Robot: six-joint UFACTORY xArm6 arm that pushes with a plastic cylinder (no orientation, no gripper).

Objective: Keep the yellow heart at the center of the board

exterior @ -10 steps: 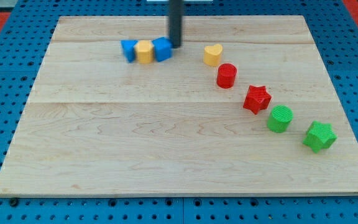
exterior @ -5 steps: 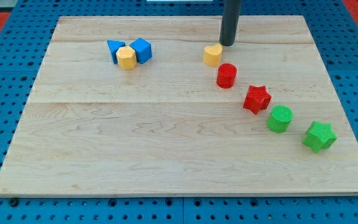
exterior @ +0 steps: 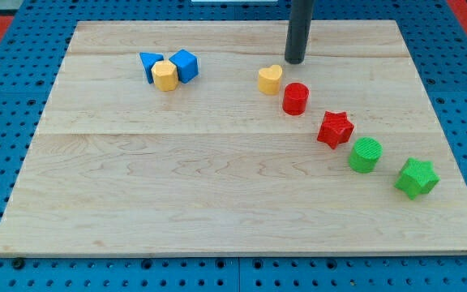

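My tip [exterior: 295, 62] stands just beyond the yellow heart [exterior: 270, 79], toward the table's [exterior: 217, 203] far edge. The heart has shifted slightly left and nearer; centre remains distant. No jaws fitted.

yellow: 2 (heart [exterior: 271, 79], hexagon [exterior: 165, 75]) | blue: 2 [exterior: 185, 64] [exterior: 148, 63] | red: 2 (cylinder [exterior: 296, 98], star [exterior: 335, 129]) | green: 2 (cylinder [exterior: 366, 155], star [exterior: 417, 178])

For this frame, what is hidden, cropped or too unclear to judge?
- Rod above my tip: cut off by the view's top edge; the arm is out of frame.
- Blue block at the view's upper left: partly covered by the yellow block, so its shape is uncertain.
- Contact between my tip and the yellow heart: a small gap seems to show.
- Board: its bottom corners lie within the view's edges.
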